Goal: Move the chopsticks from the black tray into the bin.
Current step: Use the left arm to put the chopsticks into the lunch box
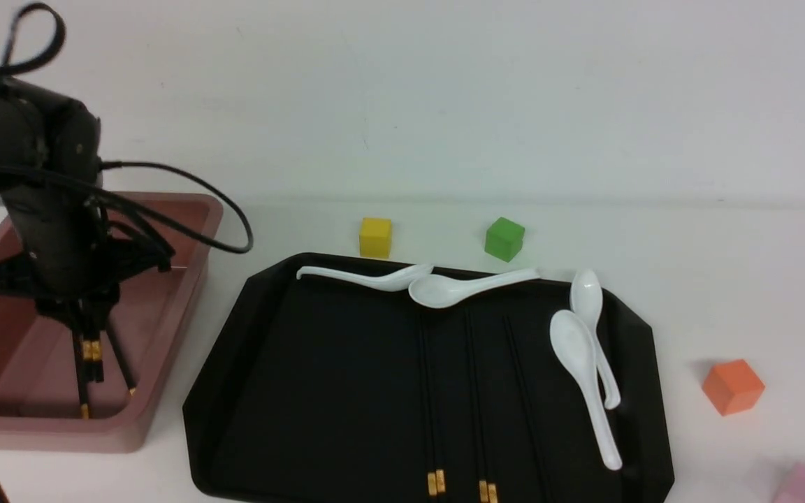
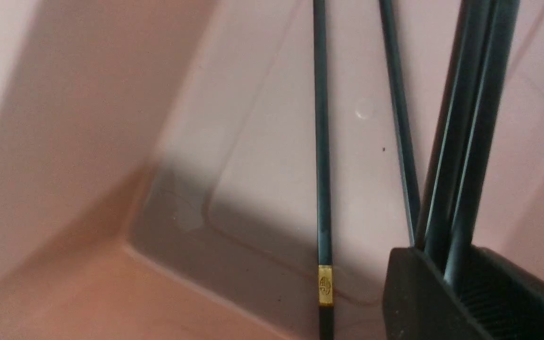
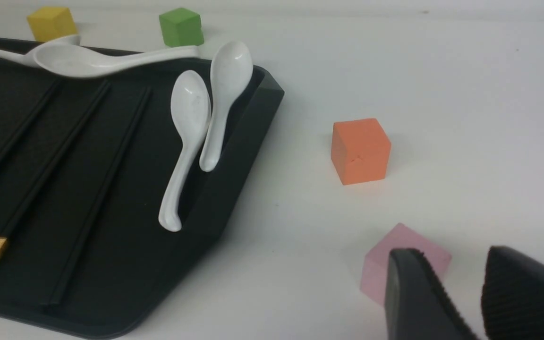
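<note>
The black tray (image 1: 318,391) serves as my landmark. The bin (image 1: 189,293) stands just beside its left edge; I cannot tell whether they touch.

My left gripper (image 1: 88,318) hangs over the bin, left of the tray, jaws closed on a pair of chopsticks (image 1: 91,356) pointing down into it.

Judgement: the release step is in hand. The next move calls for opening the jaws and lifting clear, then going to the tray, where more chopsticks (image 1: 429,398) lie lengthwise in its middle, gold ends toward me.

The left wrist view shows the pair pinched against the ribbed pad, and two loose sticks (image 2: 321,141) on the bin floor, which the front view shows only in part. Only the right wrist view shows my right gripper (image 3: 470,302), right of the tray, slightly parted and empty, near a pink cube (image 3: 404,250).
</note>
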